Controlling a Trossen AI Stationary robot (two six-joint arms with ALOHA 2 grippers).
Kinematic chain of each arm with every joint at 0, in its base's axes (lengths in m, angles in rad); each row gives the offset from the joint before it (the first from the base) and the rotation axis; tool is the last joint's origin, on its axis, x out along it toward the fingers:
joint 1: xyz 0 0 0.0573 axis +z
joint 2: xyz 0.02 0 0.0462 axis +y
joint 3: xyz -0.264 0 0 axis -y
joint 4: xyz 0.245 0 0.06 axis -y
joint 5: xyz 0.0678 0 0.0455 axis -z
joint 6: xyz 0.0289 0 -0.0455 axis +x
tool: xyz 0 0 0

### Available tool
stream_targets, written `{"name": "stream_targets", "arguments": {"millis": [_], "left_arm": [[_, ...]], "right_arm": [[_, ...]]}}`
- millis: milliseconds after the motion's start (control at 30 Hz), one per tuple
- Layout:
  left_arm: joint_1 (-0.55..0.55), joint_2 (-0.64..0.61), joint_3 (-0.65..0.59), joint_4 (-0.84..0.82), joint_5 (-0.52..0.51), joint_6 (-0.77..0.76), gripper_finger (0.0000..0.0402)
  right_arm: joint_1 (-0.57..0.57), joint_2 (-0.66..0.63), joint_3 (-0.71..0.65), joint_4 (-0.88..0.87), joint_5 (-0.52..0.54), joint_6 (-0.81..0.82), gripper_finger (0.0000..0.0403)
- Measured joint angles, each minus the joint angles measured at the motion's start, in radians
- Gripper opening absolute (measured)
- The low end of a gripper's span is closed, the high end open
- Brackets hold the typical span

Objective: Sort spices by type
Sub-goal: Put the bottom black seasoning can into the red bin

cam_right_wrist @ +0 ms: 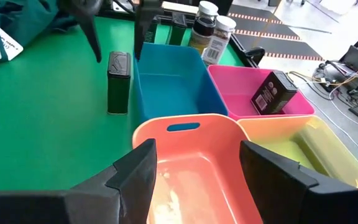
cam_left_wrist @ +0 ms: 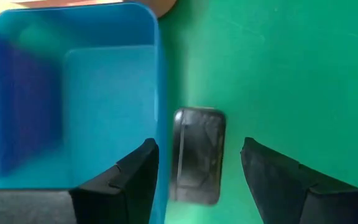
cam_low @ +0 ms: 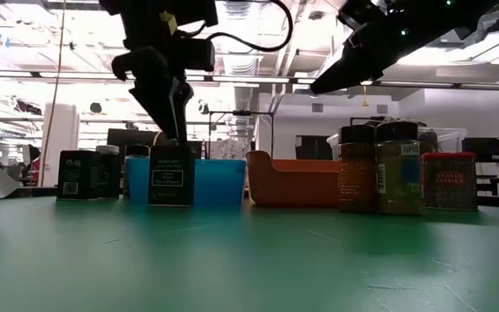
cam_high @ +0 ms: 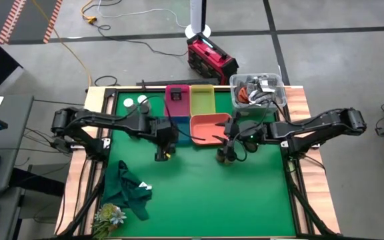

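Observation:
A dark boxy tin (cam_left_wrist: pixel 197 155) stands upright on the green mat beside the blue tray (cam_left_wrist: pixel 73 93); the low view shows the tin (cam_low: pixel 170 173) too. My left gripper (cam_left_wrist: pixel 197 146) is open just above it, a finger on each side of its top with a gap on both sides. My right gripper (cam_right_wrist: pixel 197 146) is open and hovers over the orange tray (cam_right_wrist: pixel 191 162). Below the right arm stand two dark round jars (cam_low: pixel 378 169) and a magenta-red cube (cam_low: pixel 449 180). Another dark tin (cam_right_wrist: pixel 273 92) lies in the pink tray (cam_right_wrist: pixel 241 102). White-topped jars (cam_high: pixel 135 101) stand near the far left corner.
The yellow-green tray (cam_right_wrist: pixel 316 149) sits beside the orange one. A clear bin of cables (cam_high: pixel 257 90) stands at the far right corner. A green cloth (cam_high: pixel 129 190) and flowers (cam_high: pixel 109 215) lie near the left near edge. A dark tin and a jar (cam_low: pixel 89 172) stand far left.

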Motion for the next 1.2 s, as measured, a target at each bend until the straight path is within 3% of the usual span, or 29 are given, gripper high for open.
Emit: {"name": "stream_targets", "arguments": {"millis": [500,833,1200], "left_arm": [[-0.008,0.0,-0.031,0.033,0.019,0.032,0.0217],[-0.015,0.0,-0.03,0.035,0.141,0.034,0.0217],[-0.02,0.0,-0.018,0.026,0.134,0.108,0.0217]], "right_arm": [[0.0,0.0,0.0,0.0,-0.001,-0.003,0.026],[0.0,0.0,0.0,0.0,-0.004,-0.003,0.026],[0.0,0.0,0.0,0.001,-0.004,-0.002,0.026]]}}
